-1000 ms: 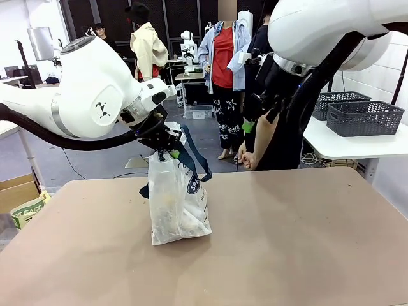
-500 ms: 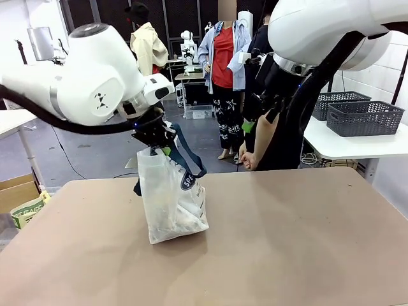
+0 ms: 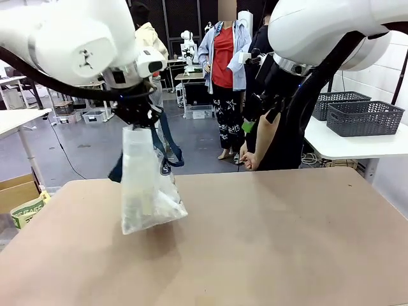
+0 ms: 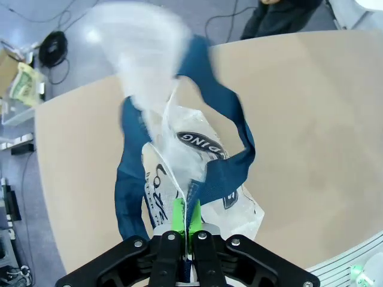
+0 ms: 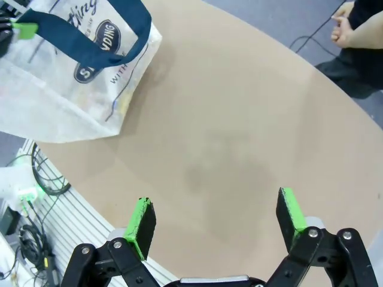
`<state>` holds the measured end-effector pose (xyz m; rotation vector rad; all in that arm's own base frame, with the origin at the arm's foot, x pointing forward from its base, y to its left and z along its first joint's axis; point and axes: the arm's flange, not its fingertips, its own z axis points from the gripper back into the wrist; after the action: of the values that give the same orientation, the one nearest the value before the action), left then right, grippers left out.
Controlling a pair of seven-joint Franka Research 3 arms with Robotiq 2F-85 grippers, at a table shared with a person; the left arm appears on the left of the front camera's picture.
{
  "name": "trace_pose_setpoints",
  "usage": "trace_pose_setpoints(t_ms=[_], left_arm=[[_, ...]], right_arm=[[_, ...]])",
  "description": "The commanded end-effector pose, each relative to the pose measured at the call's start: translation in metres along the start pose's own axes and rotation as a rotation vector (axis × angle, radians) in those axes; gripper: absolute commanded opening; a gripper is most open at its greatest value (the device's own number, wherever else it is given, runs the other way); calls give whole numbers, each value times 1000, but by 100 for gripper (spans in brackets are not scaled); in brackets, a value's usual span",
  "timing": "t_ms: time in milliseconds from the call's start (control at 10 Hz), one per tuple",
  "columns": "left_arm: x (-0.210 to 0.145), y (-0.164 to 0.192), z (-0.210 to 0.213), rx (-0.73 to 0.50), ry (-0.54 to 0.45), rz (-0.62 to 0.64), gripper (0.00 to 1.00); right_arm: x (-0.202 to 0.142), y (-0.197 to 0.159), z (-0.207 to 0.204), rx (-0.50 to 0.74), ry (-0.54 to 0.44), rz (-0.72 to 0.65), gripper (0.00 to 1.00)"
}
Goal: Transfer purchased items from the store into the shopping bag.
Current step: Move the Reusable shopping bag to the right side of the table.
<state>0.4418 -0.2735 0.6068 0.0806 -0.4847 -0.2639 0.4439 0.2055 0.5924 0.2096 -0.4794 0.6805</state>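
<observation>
From its wrist, the left gripper [image 4: 183, 220] had its jaws pinched on the translucent white plastic shopping bag [image 4: 191, 173] with navy strap handles, hanging over the tan worktop [image 4: 311, 107]. The right gripper [image 5: 216, 222] hovered with jaws spread, empty. In front, the left arm held the bag aloft; a person [image 3: 274, 137] stood beyond.

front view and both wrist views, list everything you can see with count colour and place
shopping bag: one, translucent white with navy straps and oval logo, hanging above the table's left part
table: one, tan, across the foreground
mesh baskets: two, dark grey, on a white side table at far right
cardboard box: one, brown, on the floor at left
person: one, dark clothes, standing at the far edge
left hand: one, black with green pads, shut on the bag's top
right hand: one, black with green pads, open above the table
</observation>
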Motion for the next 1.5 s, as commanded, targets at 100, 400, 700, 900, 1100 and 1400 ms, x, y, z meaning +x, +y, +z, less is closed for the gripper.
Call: trace_pose_setpoints(t_ms=[100,400,700,900,1100,1400], left_arm=[[-29,44,43,93,-21,-3,0],[-73,106,73,133,-36,-49,0],[-89,168,76,246,-32,-69,0],[-86,200,67,291,-18,-115,0],[-95,192,68,255,24,-77,0],[-95,192,68,255,24,-77,0]], right_arm=[[0,0,2,-2,13,0,100],[0,0,2,-2,13,0,100],[0,0,2,-2,13,0,100],[0,0,2,-2,13,0,100],[0,0,2,-2,13,0,100],[0,0,2,-2,13,0,100]])
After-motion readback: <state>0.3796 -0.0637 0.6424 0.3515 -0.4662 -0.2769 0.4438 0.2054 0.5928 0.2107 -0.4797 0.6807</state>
